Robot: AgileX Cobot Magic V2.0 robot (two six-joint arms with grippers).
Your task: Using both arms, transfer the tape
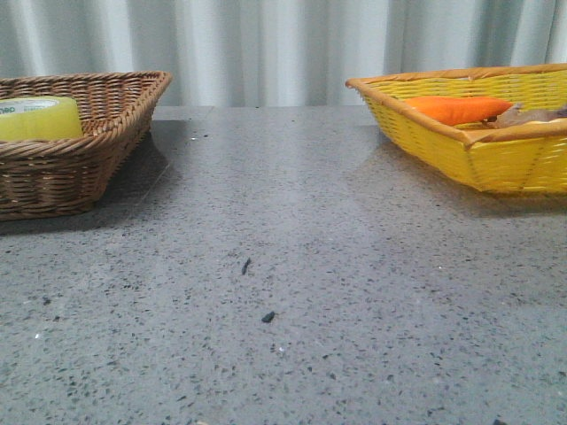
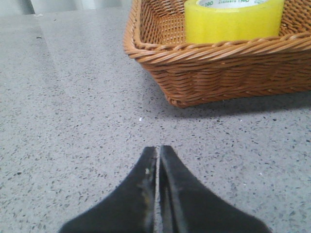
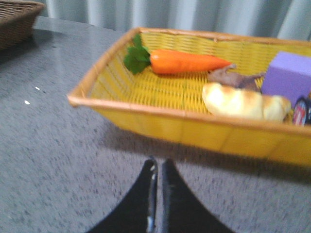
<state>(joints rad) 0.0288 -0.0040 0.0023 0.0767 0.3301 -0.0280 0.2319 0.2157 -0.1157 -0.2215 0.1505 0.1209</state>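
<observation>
The yellow tape roll (image 1: 37,118) lies in the brown wicker basket (image 1: 106,142) at the far left of the table. It also shows in the left wrist view (image 2: 233,22), with green lettering on its white core. My left gripper (image 2: 158,148) is shut and empty, low over the grey table, short of that basket (image 2: 204,68). My right gripper (image 3: 158,162) is shut and empty, just in front of the yellow basket (image 3: 146,114). Neither arm shows in the front view.
The yellow basket (image 1: 469,150) stands at the far right. It holds an orange carrot (image 3: 187,61), a bread roll (image 3: 240,102), a purple block (image 3: 291,75) and a brown piece (image 3: 231,77). Grey curtains hang behind the table.
</observation>
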